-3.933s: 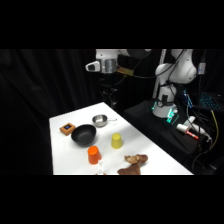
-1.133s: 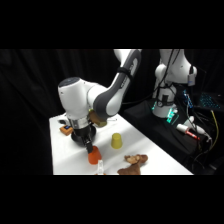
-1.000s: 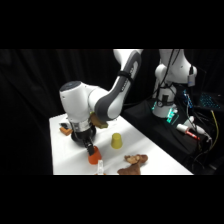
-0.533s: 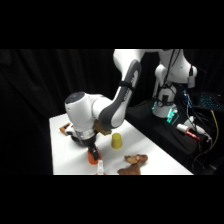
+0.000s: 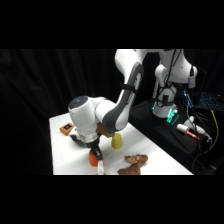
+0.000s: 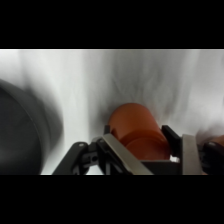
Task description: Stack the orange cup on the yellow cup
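Gripper (image 6: 145,150) is down at table level with the orange cup (image 6: 136,131) sitting directly between its two fingers; in the wrist view one finger (image 6: 117,152) runs along the cup's near-left wall and the other (image 6: 172,142) along its right wall. The fingers stand apart, bracketing the cup, and the pads have closed against the plastic, so I log it as clamped on the cup. The cup stands upright on the white table (image 5: 145,160), its axis vertical and in line with the gripper's approach from above, so I judge the straight squeeze should hold it. From the side view the gripper (image 5: 95,152) covers most of the orange cup (image 5: 93,159), which shows only as an orange patch low between the fingers. The relation that matters for the next move: the yellow cup (image 5: 117,142) stands upright just beyond the gripper, toward the arm's base side and a little farther back, near but apart from the orange one. A dark bowl (image 6: 25,135) lies to the gripper's other side. Farther off: a small block (image 5: 66,128) at the far table corner.
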Tool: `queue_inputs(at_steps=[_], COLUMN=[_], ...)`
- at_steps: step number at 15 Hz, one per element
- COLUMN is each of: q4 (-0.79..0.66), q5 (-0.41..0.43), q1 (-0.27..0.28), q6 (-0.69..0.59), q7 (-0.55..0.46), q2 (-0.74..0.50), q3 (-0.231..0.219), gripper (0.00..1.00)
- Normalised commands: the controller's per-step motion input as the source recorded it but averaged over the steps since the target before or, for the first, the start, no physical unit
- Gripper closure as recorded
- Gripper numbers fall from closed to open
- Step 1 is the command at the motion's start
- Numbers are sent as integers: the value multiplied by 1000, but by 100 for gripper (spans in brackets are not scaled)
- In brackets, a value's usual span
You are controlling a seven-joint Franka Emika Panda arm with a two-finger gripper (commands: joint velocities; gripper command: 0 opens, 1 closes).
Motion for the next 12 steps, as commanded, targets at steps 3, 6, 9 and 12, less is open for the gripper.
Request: queue_inputs(at_steps=[3, 6, 9, 12], q4=[-209, -427, -548, -575], q5=[-57, -98, -168, -196], q1=[122, 154, 175, 124], q6=[44, -43, -188, -290], q7=[142, 202, 250, 236], q2=[-212, -489, -717, -781], q3=[-104, -119, -124, -75], gripper=[48, 48, 48, 48])
